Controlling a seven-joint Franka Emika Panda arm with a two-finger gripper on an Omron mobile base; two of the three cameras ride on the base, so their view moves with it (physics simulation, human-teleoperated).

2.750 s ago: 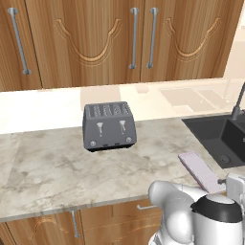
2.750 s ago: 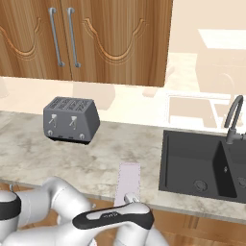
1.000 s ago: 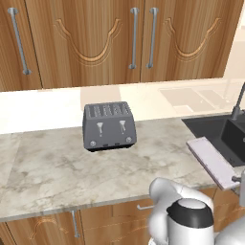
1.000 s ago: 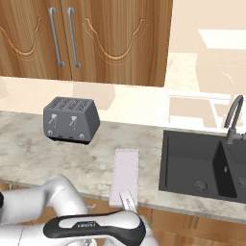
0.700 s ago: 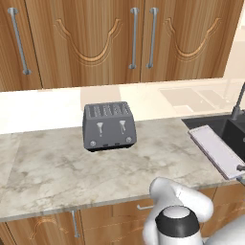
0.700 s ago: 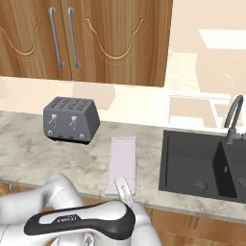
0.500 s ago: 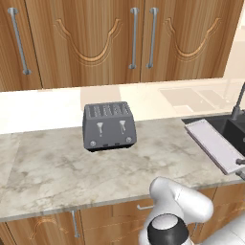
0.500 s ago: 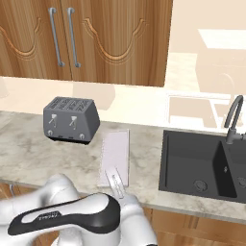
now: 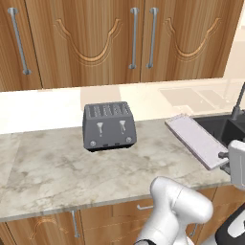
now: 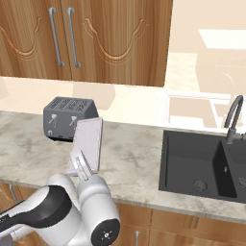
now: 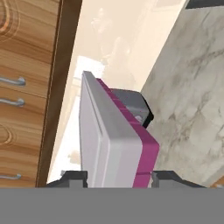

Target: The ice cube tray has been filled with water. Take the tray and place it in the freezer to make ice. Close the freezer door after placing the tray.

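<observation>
My gripper (image 11: 118,179) is shut on one short end of the ice cube tray (image 11: 113,140), whose pale lilac top and magenta-pink edge run away from the hand. The tray (image 9: 195,139) hangs above the marble counter (image 9: 57,167), tilted, with the gripper (image 9: 228,160) at its near end in the left base view. In the right base view the tray (image 10: 88,143) stands steeply just right of the toaster, above the gripper (image 10: 79,168). The freezer and its door are out of view.
A dark grey four-slot toaster (image 9: 109,125) stands mid-counter, close behind the tray's far end (image 10: 67,117). A black sink (image 10: 202,163) with a faucet (image 10: 233,117) lies to the right. Wooden wall cabinets (image 9: 129,38) hang above.
The arm has lifted and swung the held tray leftward, from beside the sink toward the toaster, tilting it up. The toaster and the cameras have stayed put.
</observation>
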